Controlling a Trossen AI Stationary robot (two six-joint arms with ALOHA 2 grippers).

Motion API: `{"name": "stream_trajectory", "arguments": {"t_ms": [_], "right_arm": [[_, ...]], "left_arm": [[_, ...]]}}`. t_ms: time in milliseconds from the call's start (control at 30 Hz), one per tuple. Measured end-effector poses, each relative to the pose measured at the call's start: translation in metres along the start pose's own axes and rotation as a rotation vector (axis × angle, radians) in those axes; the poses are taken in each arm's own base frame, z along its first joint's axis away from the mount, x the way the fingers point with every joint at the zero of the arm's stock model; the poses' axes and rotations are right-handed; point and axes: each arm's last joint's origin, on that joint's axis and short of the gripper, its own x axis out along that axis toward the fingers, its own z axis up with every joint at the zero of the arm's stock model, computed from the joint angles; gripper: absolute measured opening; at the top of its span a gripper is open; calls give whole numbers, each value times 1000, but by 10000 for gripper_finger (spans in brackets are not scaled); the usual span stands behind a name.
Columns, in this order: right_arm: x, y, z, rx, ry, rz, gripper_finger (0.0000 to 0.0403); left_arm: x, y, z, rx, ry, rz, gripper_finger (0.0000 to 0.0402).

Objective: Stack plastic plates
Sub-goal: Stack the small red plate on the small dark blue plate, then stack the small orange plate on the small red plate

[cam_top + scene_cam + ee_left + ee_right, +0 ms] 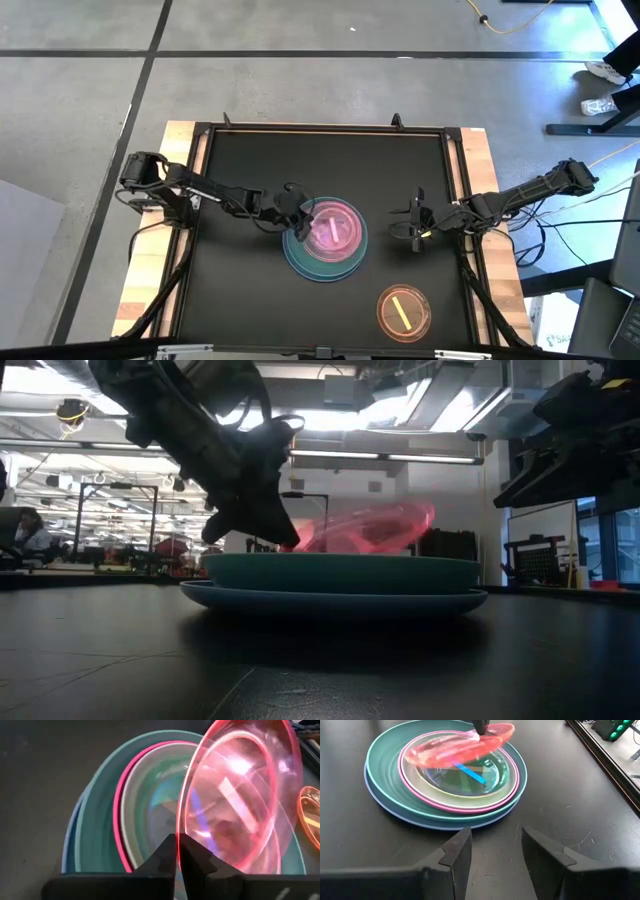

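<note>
Left claw (176, 851) pinches the pink dish (240, 795) tilted over the plate stack (385, 795), apparently lowering it on, while right claw (492, 847) waits open beside the stack.

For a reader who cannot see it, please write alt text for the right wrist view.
The left claw holds a translucent pink dish tilted over a stack of plates on the black table. The right claw waits open in the foreground.

Glossy translucent pink plastic dish (460, 747), matt opaque teal plate (382, 762), scuffed black tabletop (570, 820).
</note>
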Motion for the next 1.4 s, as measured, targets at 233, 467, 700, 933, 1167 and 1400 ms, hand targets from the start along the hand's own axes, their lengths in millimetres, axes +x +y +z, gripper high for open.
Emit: {"name": "stream_trajectory", "arguments": {"t_ms": [233, 467, 700, 933, 1167, 1400], "right_arm": [[0, 0, 0, 1, 0, 0, 165], [0, 2, 0, 5, 0, 54, 165], [0, 4, 1, 4, -7, 140, 165], [0, 5, 1, 28, -3, 164, 165], [3, 9, -2, 66, 43, 259, 165], [18, 20, -14, 160, 214, 422, 165]], "left_arm": [[-2, -1, 1, 33, -1, -16, 81], [-24, -18, 9, 178, -138, -15, 135], [-29, -56, -10, 420, -417, 38, 145], [-3, -75, -39, 550, -517, -59, 136], [10, -75, -48, 596, -556, -67, 133], [10, -74, -46, 591, -559, -63, 133]]}}
